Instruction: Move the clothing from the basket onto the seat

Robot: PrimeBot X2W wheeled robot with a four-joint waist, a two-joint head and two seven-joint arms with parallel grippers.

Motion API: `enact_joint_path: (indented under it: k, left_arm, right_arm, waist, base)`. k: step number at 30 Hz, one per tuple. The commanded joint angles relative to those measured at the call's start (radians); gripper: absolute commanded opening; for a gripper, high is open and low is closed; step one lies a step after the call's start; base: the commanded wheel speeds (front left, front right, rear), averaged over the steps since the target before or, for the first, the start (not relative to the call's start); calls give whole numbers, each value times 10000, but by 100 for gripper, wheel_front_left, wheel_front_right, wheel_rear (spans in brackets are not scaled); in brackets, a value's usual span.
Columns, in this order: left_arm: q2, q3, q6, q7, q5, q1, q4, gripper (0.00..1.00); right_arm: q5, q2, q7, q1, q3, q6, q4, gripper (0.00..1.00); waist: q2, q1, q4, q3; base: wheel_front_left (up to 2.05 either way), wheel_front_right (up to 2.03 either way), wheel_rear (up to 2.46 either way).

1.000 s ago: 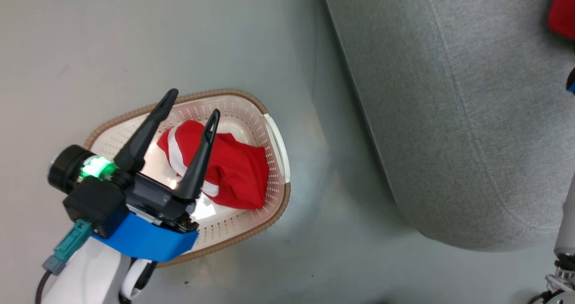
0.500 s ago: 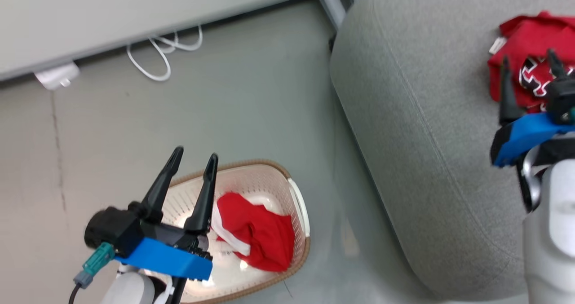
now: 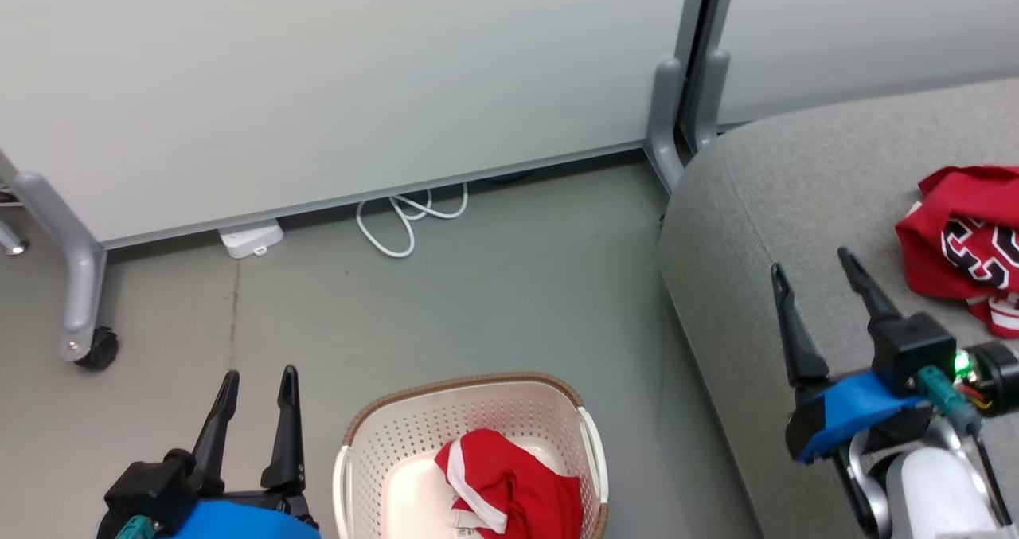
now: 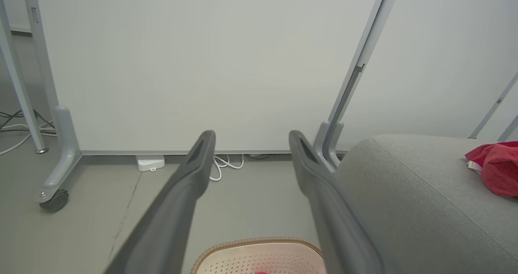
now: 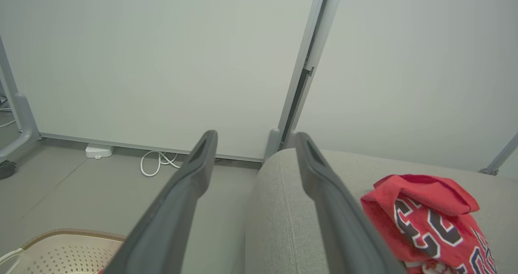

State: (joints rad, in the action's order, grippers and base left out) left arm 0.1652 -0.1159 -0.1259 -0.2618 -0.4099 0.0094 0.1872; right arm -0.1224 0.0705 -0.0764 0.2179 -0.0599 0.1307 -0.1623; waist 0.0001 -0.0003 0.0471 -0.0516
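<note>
A red garment with white striped trim (image 3: 509,491) lies in the cream perforated basket (image 3: 470,380) on the floor. A second red garment with black-and-white lettering (image 3: 963,240) rests on the grey seat (image 3: 796,205). My left gripper (image 3: 259,376) is open and empty, left of the basket. My right gripper (image 3: 812,264) is open and empty above the seat, left of the lettered garment. Between the left gripper's (image 4: 251,136) open fingers the left wrist view has the basket's rim (image 4: 259,241). The right gripper (image 5: 255,136) looks past the seat's edge (image 5: 283,209), with the lettered garment (image 5: 429,213) at its right.
White partition panels stand behind on grey feet, one with a caster (image 3: 87,348). A looped white cable (image 3: 406,220) and a small white box (image 3: 251,239) lie at the panel's base. Grey floor separates the basket from the seat.
The head camera has tilted up, so the whole picture shifted. My left gripper, over the basket a second ago, now sits to its left. My right gripper has drawn back from the lettered garment.
</note>
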Motion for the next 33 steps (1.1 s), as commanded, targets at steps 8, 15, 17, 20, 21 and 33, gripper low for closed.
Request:
enact_joint_path:
  k: [8,15,17,20,21,33]
  left_arm:
    - [-188,840,-68,-48,266,447,330,100]
    - [-158,1073,-68,-48,251,542,827,100]
    - [-170,1139,-68,-49,291,591,902,100]
    - [-205,1202,-68,-48,334,627,963,100]
    - [-214,1210,-68,-48,337,632,978,100]
    - [-80,1048,-68,-49,258,588,1118,100]
  right_arm:
    - [272,-192,-104,-1235,448,1,588,100]
    - [752,-202,-66,-1750,730,1,687,100]
    - [812,-202,-46,-1820,774,1,696,100]
    - [894,-203,-37,-1876,759,1,676,100]
    - [894,-204,-39,-1867,757,1,676,100]
    - [1068,-205,-104,-1902,795,1,620,100]
  waist:
    - [-1,3,-544,474]
    - [-1,3,-627,561]
    - [-1,3,-615,582]
    - [-1,3,-613,587]
    - [-1,3,-615,589]
    - [-1,3,-509,549]
  base:
    - [0,0,0]
    - [0,0,0]
    - [0,0,0]
    - [0,0,0]
    - [0,0,0]
    - [0,0,0]
